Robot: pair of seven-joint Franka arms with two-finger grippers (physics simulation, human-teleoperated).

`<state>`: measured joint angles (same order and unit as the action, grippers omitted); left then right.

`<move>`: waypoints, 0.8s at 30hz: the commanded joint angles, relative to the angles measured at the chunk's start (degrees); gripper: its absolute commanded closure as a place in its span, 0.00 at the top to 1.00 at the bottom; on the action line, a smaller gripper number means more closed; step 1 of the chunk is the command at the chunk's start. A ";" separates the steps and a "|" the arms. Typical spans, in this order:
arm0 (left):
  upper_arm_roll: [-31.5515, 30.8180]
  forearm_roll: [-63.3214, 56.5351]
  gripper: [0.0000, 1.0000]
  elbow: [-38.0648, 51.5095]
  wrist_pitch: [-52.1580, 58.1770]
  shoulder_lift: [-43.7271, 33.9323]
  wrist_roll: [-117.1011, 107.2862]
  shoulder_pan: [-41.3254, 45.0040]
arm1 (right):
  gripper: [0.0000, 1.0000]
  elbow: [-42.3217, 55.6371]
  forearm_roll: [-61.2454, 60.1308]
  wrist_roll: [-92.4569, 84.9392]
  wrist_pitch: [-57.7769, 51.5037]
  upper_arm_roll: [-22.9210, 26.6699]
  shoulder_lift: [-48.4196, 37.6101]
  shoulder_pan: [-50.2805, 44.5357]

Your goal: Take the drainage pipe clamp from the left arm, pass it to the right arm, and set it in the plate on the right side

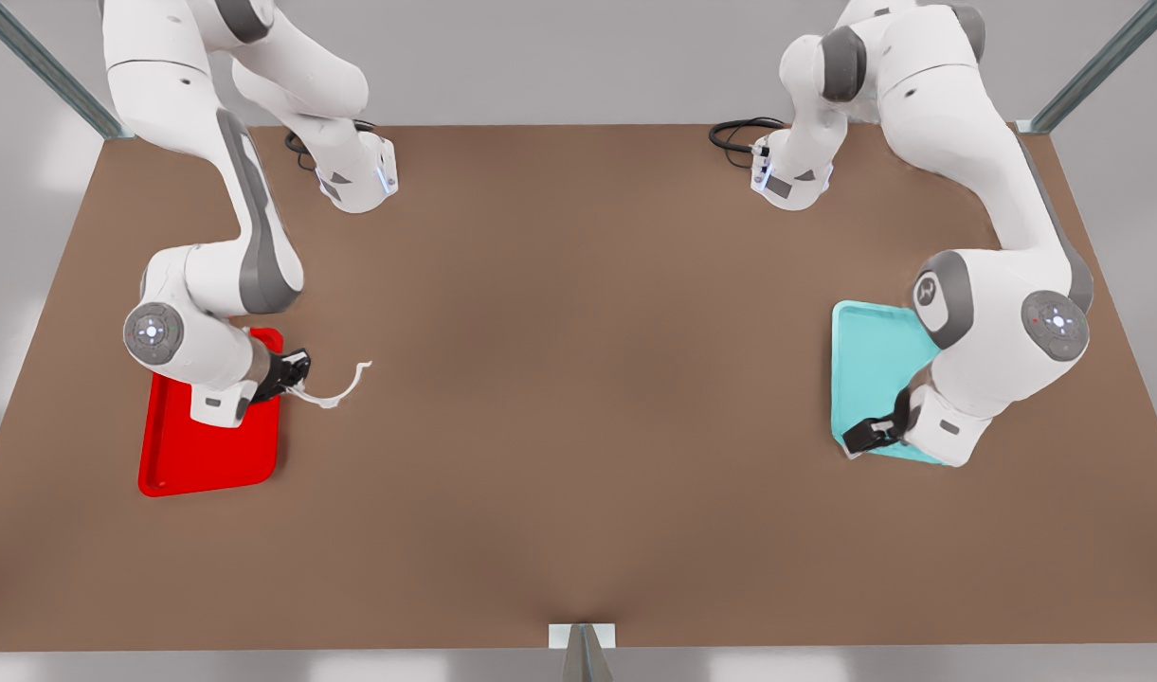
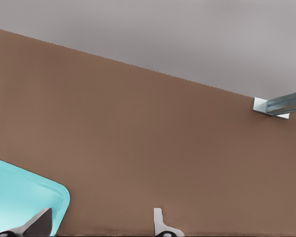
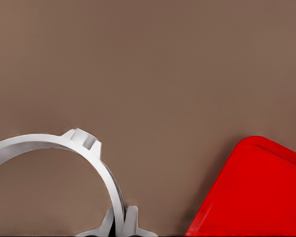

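Right hand [image 1: 297,377] pinches the clamp [image 1: 336,390] beside the red plate [image 1: 208,455]; left hand [image 1: 867,434] spread, empty, over teal tray [image 1: 872,355].

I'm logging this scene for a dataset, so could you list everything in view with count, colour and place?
Thin half-ring pipe clamp with bent end tabs: one, white, held just off the red tray's edge on the front view's left.
Shallow rectangular red tray: one, bright red, on the table at the front view's left.
Shallow rectangular teal tray: one, teal, on the table at the front view's right.
Flat wooden-looking table: one, brown, under everything.
Cables: two bundles, black, by the arm bases.
Right end effector: black, shut on the clamp, over the red tray's edge.
Left end effector: black, open, waiting over the teal tray's near corner.
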<state>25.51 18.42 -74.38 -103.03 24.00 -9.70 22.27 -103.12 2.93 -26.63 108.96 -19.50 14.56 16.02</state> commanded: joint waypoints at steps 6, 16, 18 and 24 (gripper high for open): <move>-19.97 -17.45 1.00 -11.49 11.01 -19.42 14.00 -16.73 | 0.21 -0.33 3.57 -4.04 9.08 0.25 9.43 15.53; -20.50 -17.10 1.00 -7.45 11.27 -15.65 9.96 -13.13 | 0.21 9.25 8.22 -16.79 8.20 3.07 21.74 22.83; -20.50 -17.10 1.00 -7.45 11.27 -15.65 9.87 -12.60 | 0.96 10.13 9.02 -16.35 8.38 3.15 23.32 22.83; -20.50 -17.19 1.00 -7.45 11.27 -15.65 9.96 -12.69 | 1.00 10.13 10.34 -1.15 -1.73 -6.07 8.74 19.49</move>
<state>5.00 1.30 -81.85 -92.06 8.41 -1.55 9.59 -92.59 13.38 -33.00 113.75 -24.09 25.85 36.01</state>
